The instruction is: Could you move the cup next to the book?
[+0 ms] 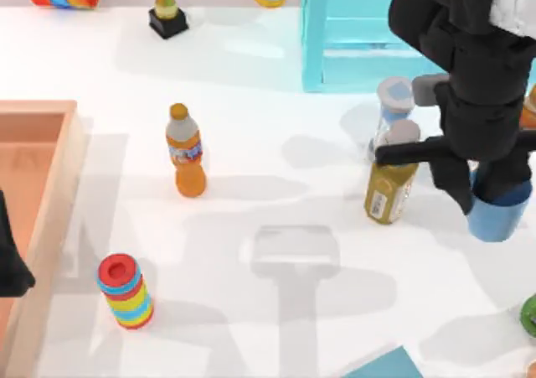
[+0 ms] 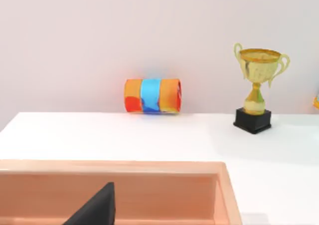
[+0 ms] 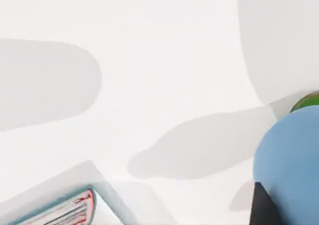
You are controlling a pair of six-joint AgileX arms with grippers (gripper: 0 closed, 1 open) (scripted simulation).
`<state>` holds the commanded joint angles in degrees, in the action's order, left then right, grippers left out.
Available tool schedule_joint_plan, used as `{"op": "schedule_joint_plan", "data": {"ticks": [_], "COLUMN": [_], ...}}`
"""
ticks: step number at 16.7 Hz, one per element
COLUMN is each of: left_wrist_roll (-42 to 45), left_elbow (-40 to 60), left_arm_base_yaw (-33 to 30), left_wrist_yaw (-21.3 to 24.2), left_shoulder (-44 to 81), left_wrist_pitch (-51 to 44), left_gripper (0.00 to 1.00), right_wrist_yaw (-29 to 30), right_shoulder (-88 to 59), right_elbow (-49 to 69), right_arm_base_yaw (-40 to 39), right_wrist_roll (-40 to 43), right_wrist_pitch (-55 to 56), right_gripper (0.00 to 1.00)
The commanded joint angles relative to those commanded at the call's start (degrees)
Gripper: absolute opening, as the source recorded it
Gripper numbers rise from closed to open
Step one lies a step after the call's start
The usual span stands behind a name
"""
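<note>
The table [image 1: 276,85] is smooth matt white. The cup [image 1: 500,214] looks like plain matt blue plastic. The tray [image 1: 50,194] has a pale wood-like, satin face. The trophy [image 2: 259,73] shines like polished gold metal on a black matt base. The orange bottle [image 1: 186,153] looks like glossy plastic.

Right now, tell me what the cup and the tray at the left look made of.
The cup, held in the right hand, looks like matte plastic: even blue, no gloss. The tray could be pale wood or plastic: flat peach-tan walls, no visible grain.
</note>
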<state>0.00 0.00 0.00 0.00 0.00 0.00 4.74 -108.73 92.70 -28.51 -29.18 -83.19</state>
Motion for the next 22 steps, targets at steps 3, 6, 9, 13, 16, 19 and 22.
{"op": "schedule_joint_plan", "data": {"ticks": [3, 6, 9, 13, 16, 19, 22], "left_wrist_roll": [0.0, 0.0, 0.0, 0.0, 0.0, 0.0, 0.0], "left_elbow": [0.0, 0.0, 0.0, 0.0, 0.0, 0.0, 0.0], "left_arm_base_yaw": [0.0, 0.0, 0.0, 0.0, 0.0, 0.0, 0.0], "left_wrist_yaw": [0.0, 0.0, 0.0, 0.0, 0.0, 0.0, 0.0], "left_shoulder": [0.0, 0.0, 0.0, 0.0, 0.0, 0.0, 0.0], "left_wrist_pitch": [0.0, 0.0, 0.0, 0.0, 0.0, 0.0, 0.0], "left_gripper": [1.00, 1.00, 1.00, 1.00, 1.00, 1.00, 1.00], "right_wrist_yaw": [-0.8, -1.6, -2.4, -2.9, -2.9, -2.9, -2.8], "right_shoulder": [0.9, 2.0, 3.4, 4.6, 4.6, 4.4, 4.4], "right_elbow": [-0.6, -1.6, -3.0, -4.1, -4.1, -4.1, -8.1], "right_arm_base_yaw": [-8.1, -14.7, -19.4, -22.1, -22.1, -21.9, -21.8], "right_wrist_roll": [-10.2, -17.1, -20.8, -22.3, -22.3, -22.3, -21.8], "right_wrist_pitch": [1.5, 3.6, 6.0, 7.9, 7.9, 8.1, 12.1], "right_gripper": [0.00, 0.00, 0.00, 0.00, 0.00, 0.00, 0.00]}}
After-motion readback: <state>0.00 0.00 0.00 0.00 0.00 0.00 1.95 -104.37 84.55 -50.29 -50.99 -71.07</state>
